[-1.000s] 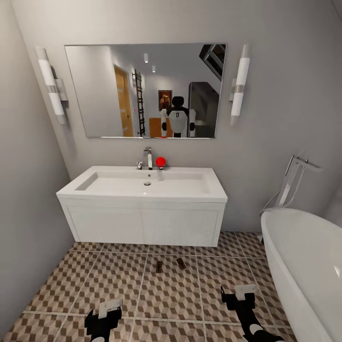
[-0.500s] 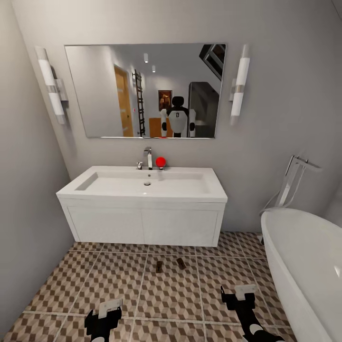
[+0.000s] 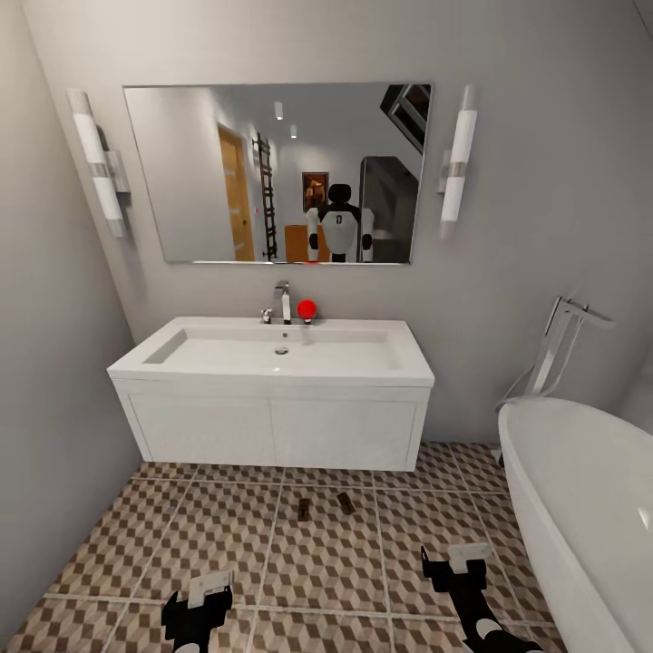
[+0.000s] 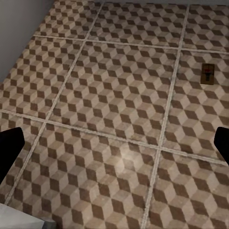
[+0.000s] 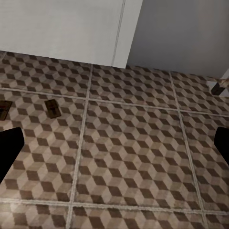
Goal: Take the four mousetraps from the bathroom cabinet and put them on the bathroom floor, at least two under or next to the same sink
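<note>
Even, soft light without hard shadows; renders slightly blurry, with wide-angle stretching toward the edges.

No visible change anywhere since the earlier pictures.

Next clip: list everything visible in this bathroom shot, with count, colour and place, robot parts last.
Small flat dark brown wooden mousetraps: two, on the floor in front of the vanity.
Cube-patterned tiled floor: brown, beige, white.
White rectangular sink: one, on a white vanity, chrome tap behind.
Red ball: one, beside the tap.
Mirror: one, above the sink.
Tube wall lights: two, white, flanking the mirror.
White oval bathtub: one, right.
Left gripper: open, empty.
Right gripper: open, empty.
</note>
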Available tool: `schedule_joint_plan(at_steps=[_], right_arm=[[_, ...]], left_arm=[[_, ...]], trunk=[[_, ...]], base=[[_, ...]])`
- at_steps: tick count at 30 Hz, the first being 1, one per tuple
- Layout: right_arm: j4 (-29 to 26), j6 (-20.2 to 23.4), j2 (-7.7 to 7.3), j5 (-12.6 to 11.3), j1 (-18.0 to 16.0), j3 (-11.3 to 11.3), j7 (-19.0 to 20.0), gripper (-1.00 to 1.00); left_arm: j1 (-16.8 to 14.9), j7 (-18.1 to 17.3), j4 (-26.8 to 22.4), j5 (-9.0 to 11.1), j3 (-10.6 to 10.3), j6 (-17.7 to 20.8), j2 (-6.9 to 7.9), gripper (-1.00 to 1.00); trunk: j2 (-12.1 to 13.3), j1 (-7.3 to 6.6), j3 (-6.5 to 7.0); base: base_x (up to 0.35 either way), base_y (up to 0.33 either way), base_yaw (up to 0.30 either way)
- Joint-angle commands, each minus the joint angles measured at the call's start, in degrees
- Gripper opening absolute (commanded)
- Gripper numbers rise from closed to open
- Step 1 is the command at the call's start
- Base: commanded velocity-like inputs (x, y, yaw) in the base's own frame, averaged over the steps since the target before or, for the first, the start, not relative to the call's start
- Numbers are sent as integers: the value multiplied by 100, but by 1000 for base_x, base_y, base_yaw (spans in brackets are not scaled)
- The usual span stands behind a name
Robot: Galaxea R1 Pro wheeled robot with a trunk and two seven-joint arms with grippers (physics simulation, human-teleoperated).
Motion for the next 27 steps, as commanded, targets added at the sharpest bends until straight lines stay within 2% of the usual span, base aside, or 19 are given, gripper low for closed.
schedule_joint_plan(at_steps=[1,27], right_arm=[[2,-15,0,-58,-3,52,-7,100],[2,-14,0,-58,-3,52,-7,100]], left_arm=[[-8,17,22,11,-40,-23,-5,100],[-9,17,22,11,-40,-23,-6,100]], trunk=[[-4,0,-6],[-4,0,-6]], base=[[0,0,0],[0,0,0]])
